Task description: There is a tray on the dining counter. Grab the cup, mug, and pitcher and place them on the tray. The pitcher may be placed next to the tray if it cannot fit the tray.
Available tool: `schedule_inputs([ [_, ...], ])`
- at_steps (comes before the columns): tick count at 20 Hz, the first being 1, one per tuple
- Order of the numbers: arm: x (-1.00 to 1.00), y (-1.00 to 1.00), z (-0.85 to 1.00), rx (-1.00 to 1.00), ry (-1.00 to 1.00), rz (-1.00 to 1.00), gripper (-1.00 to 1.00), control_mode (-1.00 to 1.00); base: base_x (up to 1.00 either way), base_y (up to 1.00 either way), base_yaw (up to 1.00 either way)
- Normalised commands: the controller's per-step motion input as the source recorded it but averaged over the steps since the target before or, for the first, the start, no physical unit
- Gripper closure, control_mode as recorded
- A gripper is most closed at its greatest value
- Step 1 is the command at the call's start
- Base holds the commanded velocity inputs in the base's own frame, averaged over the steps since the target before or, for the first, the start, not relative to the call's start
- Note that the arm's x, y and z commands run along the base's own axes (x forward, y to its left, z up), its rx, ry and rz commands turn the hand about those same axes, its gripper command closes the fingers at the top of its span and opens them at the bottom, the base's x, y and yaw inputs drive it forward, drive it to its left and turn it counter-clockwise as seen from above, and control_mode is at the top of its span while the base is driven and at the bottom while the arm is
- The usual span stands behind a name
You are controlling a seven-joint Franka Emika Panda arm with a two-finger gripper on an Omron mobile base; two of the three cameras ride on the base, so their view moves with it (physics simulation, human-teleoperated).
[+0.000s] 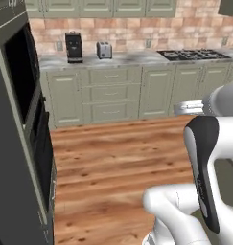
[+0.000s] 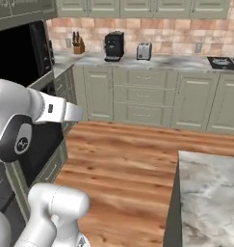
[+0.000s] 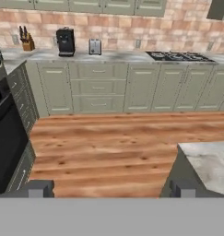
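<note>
In the hand view my gripper (image 3: pixel 112 189) is open, its two dark fingertips (image 3: pixel 39 188) set wide apart with nothing but wooden floor between them. A corner of the grey-white marbled dining counter (image 3: pixel 210 163) lies just right of the right fingertip, and the same corner sits at the lower right of the right base view (image 2: pixel 210 193). The hand points across the floor at the base cabinets. The tray, cup, mug and pitcher are out of view.
A tall dark oven stack (image 1: pixel 22 81) stands close on the left. Along the far brick wall, the marbled counter carries a black coffee machine (image 3: pixel 65 41), a toaster (image 3: pixel 94 46), a knife block (image 2: pixel 78 44) and a gas stove (image 3: pixel 178 56). Open wooden floor (image 1: pixel 113 158) lies between.
</note>
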Motion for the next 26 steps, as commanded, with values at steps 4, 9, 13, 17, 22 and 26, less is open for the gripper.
schedule_inputs([
  [4,0.0,0.0,0.0,0.0,0.0,0.0,-1.0,1.0,1.0,0.24,0.0],
  [9,0.0,0.0,0.0,0.0,0.0,0.0,-1.0,1.0,1.0,0.17,0.0],
  [13,0.0,0.0,0.0,0.0,0.0,0.0,-1.0,1.0,1.0,0.13,0.0],
  [17,0.0,0.0,0.0,0.0,0.0,0.0,-1.0,1.0,1.0,0.04,0.0],
  [22,0.0,0.0,0.0,0.0,0.0,0.0,-1.0,1.0,0.99,0.02,-0.19],
  [26,0.0,0.0,0.0,0.0,0.0,0.0,-1.0,1.0,0.81,0.0,-0.48],
])
